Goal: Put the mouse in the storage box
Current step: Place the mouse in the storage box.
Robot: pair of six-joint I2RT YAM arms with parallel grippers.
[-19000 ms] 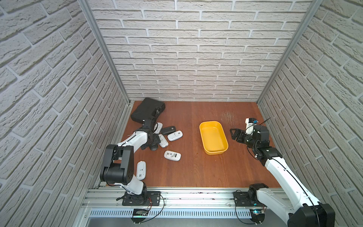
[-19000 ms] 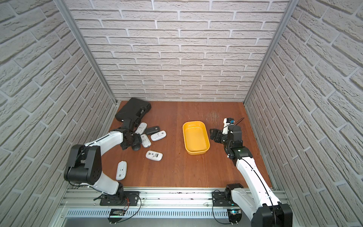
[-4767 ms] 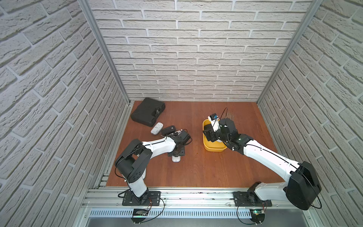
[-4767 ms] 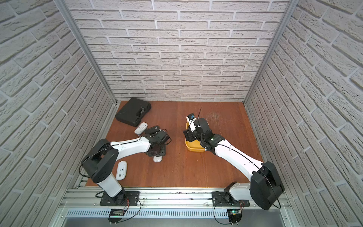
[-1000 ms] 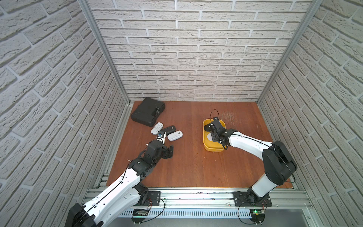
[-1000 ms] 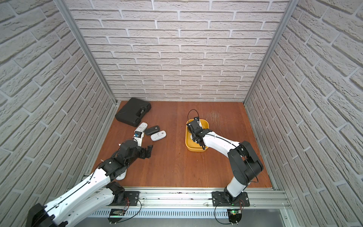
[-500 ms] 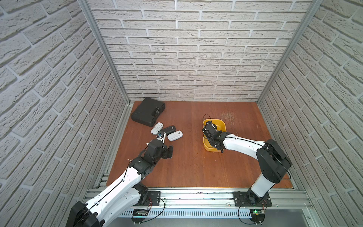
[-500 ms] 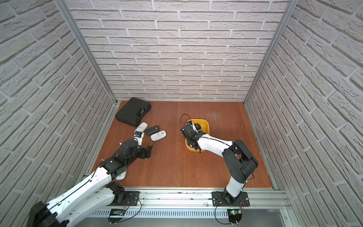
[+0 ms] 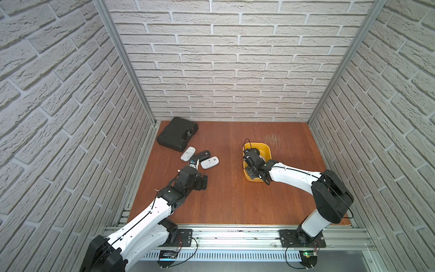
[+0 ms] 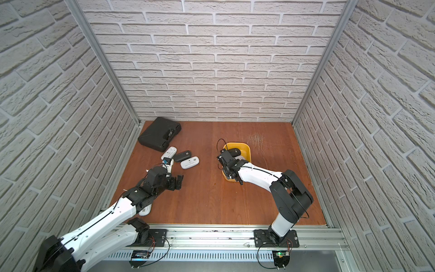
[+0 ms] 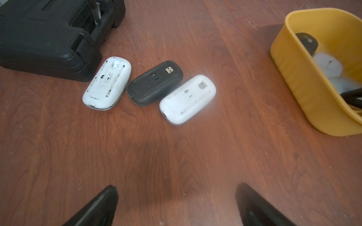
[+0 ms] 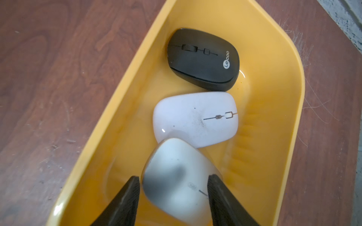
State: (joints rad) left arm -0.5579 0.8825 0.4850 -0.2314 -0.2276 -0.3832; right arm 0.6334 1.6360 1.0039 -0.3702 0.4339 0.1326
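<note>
Right tool (image 12: pixel 173 177) over storage box (image 12: pixel 127 84), black Lecoo mouse (image 12: pixel 201 58)

**Tally: seven mice, one box, one case**

I counted three mice in the single storage box (image 12: pixel 274 97): black mouse (image 12: pixel 203 58), white mouse (image 12: pixel 195 119), blurred white mouse (image 12: pixel 176 180). Four lay outside: upturned white mouse (image 11: pixel 107 83), upturned black mouse (image 11: pixel 154 83), second upturned white mouse (image 11: pixel 188 98), lone white mouse (image 10: pixel 145 209). One black case (image 11: pixel 39 39).
</note>
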